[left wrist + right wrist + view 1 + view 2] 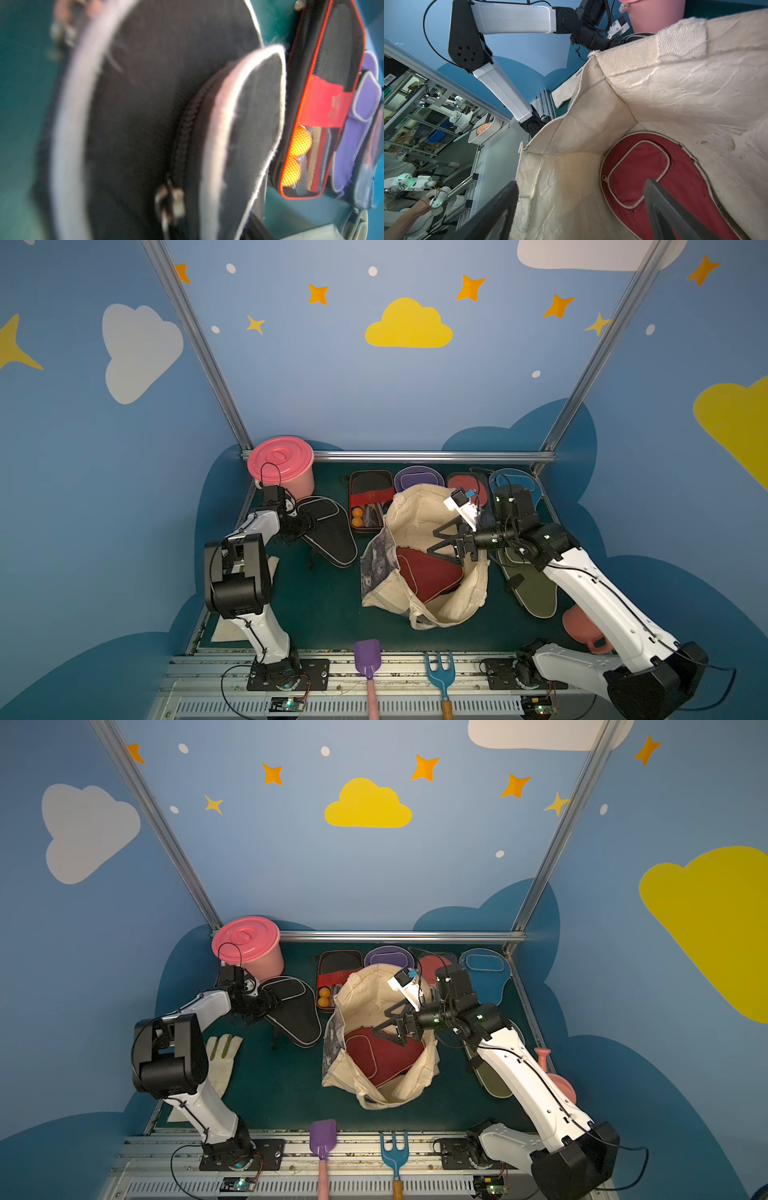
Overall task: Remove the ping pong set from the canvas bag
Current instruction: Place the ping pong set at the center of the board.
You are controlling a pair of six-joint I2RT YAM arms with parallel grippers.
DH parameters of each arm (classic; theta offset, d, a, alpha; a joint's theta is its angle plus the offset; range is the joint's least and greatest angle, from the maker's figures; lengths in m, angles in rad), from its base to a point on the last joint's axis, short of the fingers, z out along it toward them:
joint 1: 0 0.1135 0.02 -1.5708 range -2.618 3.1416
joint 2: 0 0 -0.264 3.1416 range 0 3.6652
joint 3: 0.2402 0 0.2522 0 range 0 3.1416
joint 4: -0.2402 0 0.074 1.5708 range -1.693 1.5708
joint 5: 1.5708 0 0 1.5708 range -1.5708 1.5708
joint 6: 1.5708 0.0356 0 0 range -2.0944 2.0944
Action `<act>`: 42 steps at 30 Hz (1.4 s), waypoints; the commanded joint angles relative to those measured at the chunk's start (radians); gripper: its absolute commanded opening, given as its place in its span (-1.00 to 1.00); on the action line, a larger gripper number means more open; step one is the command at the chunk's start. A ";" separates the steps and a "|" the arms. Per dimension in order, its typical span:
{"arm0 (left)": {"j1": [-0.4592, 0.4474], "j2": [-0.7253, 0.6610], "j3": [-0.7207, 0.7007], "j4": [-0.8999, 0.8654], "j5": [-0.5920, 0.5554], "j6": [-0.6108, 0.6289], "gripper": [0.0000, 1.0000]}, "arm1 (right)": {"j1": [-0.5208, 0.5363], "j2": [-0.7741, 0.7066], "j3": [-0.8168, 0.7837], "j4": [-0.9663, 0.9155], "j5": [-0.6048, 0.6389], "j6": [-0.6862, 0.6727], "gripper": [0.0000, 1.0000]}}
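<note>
The bag (419,506) sits in the middle of the table (324,614) with its mouth open. The maroon cover (424,576) lies flat at the bottom of it. Other parts of the set are out on the table: the black cover (332,535) at 9 o'clock from the bag, the case (370,497) at 11, and the olive cover (532,593) at 3. The right gripper (432,542) hangs over the bag's mouth with its jaws spread wide and nothing in them. The left gripper (301,526) is low on the black cover. I cannot tell how wide it is or if it holds the cover, as its own view is a blur. Here is what could go wrong. The bag is soft, so the jaws may pinch its wall along with the cover and lift the whole bag. The cover is flat and wide, so it may slip out or catch on the rim.
</note>
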 commanded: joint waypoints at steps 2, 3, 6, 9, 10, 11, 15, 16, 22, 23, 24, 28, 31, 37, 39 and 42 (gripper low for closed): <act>-0.004 -0.024 0.032 -0.048 -0.086 0.020 0.60 | 0.004 -0.007 0.026 -0.033 -0.020 -0.023 0.84; -0.004 -0.035 0.033 -0.057 -0.102 0.022 0.63 | 0.003 -0.007 0.027 -0.035 -0.021 -0.025 0.84; -0.002 -0.060 0.043 -0.073 -0.150 0.027 0.72 | 0.004 -0.005 0.031 -0.039 -0.021 -0.029 0.84; -0.001 -0.073 0.066 -0.097 -0.183 0.034 0.78 | 0.004 -0.006 0.036 -0.048 -0.021 -0.035 0.84; -0.002 -0.078 0.070 -0.100 -0.183 0.036 0.79 | 0.003 -0.006 0.036 -0.051 -0.021 -0.037 0.84; 0.000 -0.084 0.074 -0.103 -0.183 0.035 0.81 | 0.003 -0.008 0.035 -0.054 -0.021 -0.039 0.85; -0.001 -0.120 0.090 -0.118 -0.222 0.035 0.85 | 0.003 -0.016 0.038 -0.068 -0.015 -0.048 0.84; -0.003 -0.138 0.092 -0.124 -0.221 0.036 0.86 | 0.003 -0.017 0.040 -0.077 -0.012 -0.053 0.85; -0.054 -0.360 0.096 -0.189 -0.198 0.078 1.00 | 0.005 -0.016 0.053 -0.127 0.050 -0.083 0.85; -0.077 -0.407 0.099 -0.207 -0.198 0.101 1.00 | 0.006 -0.015 0.054 -0.136 0.063 -0.087 0.84; -0.108 -0.455 0.109 -0.232 -0.198 0.112 1.00 | 0.007 -0.014 0.055 -0.142 0.077 -0.092 0.84; -0.259 -0.593 0.147 -0.298 -0.162 0.113 1.00 | 0.014 -0.012 0.048 -0.145 0.135 -0.096 0.84; -0.409 -0.632 0.182 -0.327 -0.140 0.073 1.00 | 0.022 -0.005 0.042 -0.134 0.172 -0.097 0.84; -0.655 -0.563 0.233 -0.326 -0.182 0.018 1.00 | 0.041 0.019 0.038 -0.135 0.226 -0.093 0.84; -0.685 -0.518 0.236 -0.293 -0.166 0.009 1.00 | 0.050 0.024 0.034 -0.139 0.248 -0.097 0.84; -0.718 -0.443 0.267 -0.284 -0.150 0.004 1.00 | 0.062 0.027 0.030 -0.147 0.271 -0.100 0.84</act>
